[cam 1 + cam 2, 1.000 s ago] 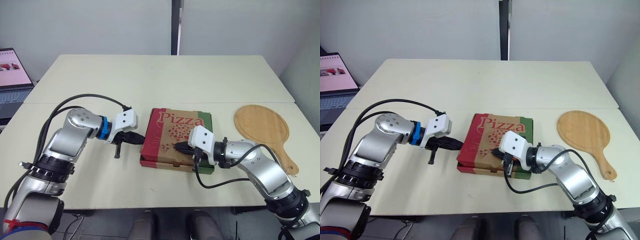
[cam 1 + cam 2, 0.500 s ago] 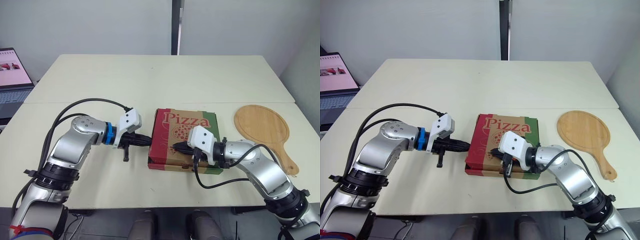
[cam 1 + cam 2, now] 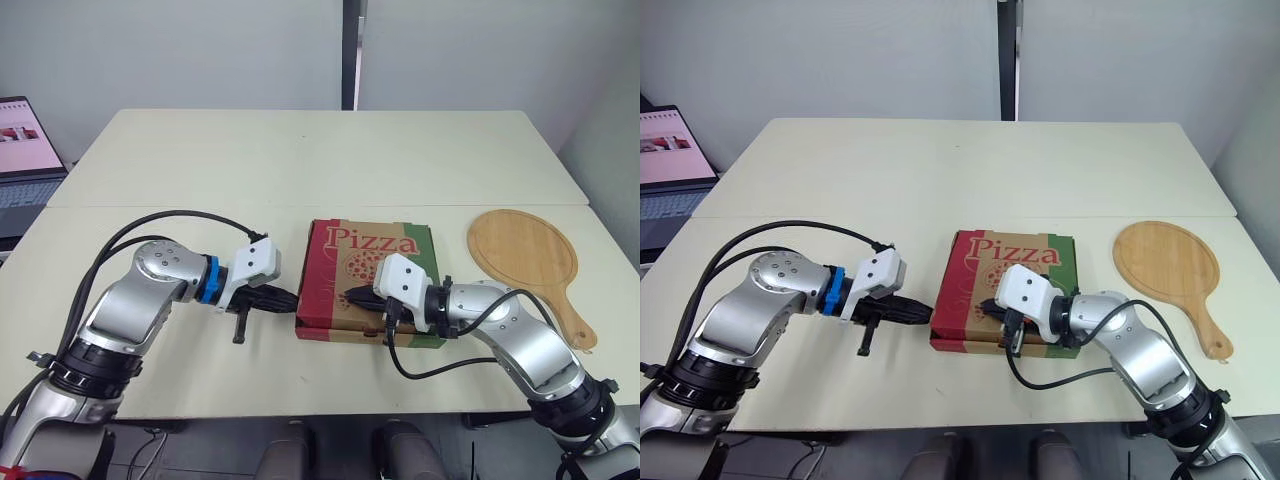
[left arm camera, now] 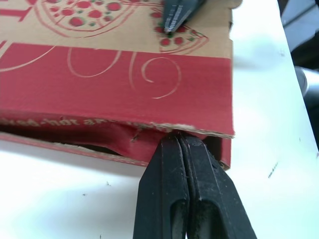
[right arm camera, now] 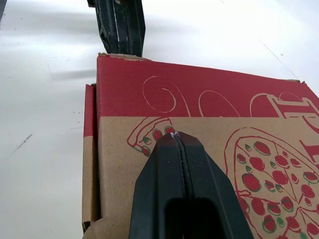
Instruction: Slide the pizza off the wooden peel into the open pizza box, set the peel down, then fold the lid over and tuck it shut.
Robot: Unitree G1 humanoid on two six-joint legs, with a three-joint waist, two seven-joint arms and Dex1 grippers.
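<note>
On pizza box lid (image 3: 392, 246), right hand (image 3: 348, 296), left hand (image 3: 292, 297) against its edge

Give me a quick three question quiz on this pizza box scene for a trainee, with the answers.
1. True or false: the wooden peel lies on the table, apart from the pizza box.
2. Where does the right gripper rest its shut fingers? A) on the lid B) on the peel C) on the table
3. Fill in: the left gripper meets the box's ___ side, red or green.
Key: 1 true; 2 A; 3 red.
</note>
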